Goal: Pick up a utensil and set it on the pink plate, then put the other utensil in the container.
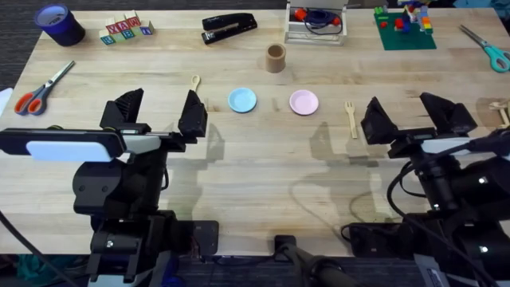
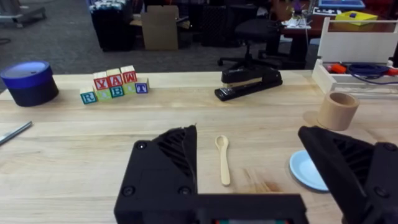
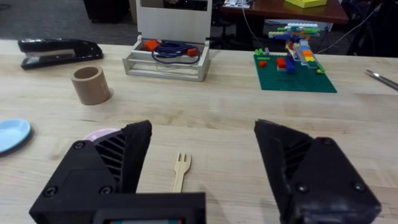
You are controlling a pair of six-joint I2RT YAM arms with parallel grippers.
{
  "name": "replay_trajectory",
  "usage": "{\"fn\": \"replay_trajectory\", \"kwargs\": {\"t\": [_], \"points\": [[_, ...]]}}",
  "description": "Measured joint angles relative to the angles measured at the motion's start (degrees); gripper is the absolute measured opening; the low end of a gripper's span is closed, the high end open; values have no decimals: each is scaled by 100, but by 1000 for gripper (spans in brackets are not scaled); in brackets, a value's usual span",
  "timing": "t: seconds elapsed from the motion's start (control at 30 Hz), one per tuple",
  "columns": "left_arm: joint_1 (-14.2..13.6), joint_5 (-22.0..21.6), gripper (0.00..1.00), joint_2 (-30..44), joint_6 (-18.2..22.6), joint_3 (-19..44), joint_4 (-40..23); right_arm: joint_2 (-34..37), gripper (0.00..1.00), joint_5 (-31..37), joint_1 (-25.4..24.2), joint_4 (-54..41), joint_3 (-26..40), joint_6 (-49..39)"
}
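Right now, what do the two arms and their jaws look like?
Both arms are matte black. Each gripper, left and right, has two wedge-shaped black jaws with ribbed inner faces. The left arm carries a white panel along its top; black cables loop beside the right arm.

A pale, matt wooden spoon (image 1: 195,82) and matching wooden fork (image 1: 350,116) lie on a light wood-grain table (image 1: 263,167). Between them, a smooth pink plate (image 1: 304,102) and a blue plate (image 1: 242,100) show a faint plastic sheen; behind the plates stands a matt tan container (image 1: 276,57).
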Motion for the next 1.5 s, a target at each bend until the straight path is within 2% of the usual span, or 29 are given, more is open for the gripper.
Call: {"fn": "replay_trajectory", "kwargs": {"t": [0.63, 0.8, 0.87, 1.1, 1.27, 1.5], "points": [[-17, -13, 994, 0, 127, 2, -28, 0, 996, 2, 0, 2, 0, 0], [-17, -90, 993, 7, 21, 208, -765, 4, 996, 7, 0, -200, 98, 2], [-17, -129, 993, 7, -4, 532, -1363, 16, 995, 0, 0, -534, 272, 2], [-17, -192, 993, 461, -36, 2065, -2580, 197, 996, 0, 0, -1736, 1274, 22], [-17, -192, 993, 1534, -46, 3388, -3603, 670, 995, 0, 0, -2472, 2120, 54], [-17, -190, 993, 3424, -46, 5372, -4853, 1791, 995, 0, 0, -3142, 3394, 68]]}}
